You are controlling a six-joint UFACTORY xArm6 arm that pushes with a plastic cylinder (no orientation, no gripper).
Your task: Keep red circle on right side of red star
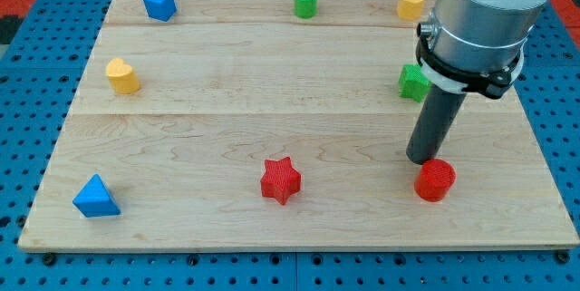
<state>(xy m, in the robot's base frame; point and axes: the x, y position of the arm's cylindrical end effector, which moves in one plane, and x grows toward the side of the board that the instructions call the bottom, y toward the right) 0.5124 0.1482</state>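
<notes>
In the camera view, my tip rests on the table just above and to the left of the red circle, touching it or nearly so. There is no claw, only the plain rod, holding nothing. The red circle lies well to the view's right of the red star. A green block sits partly behind the rod.
</notes>
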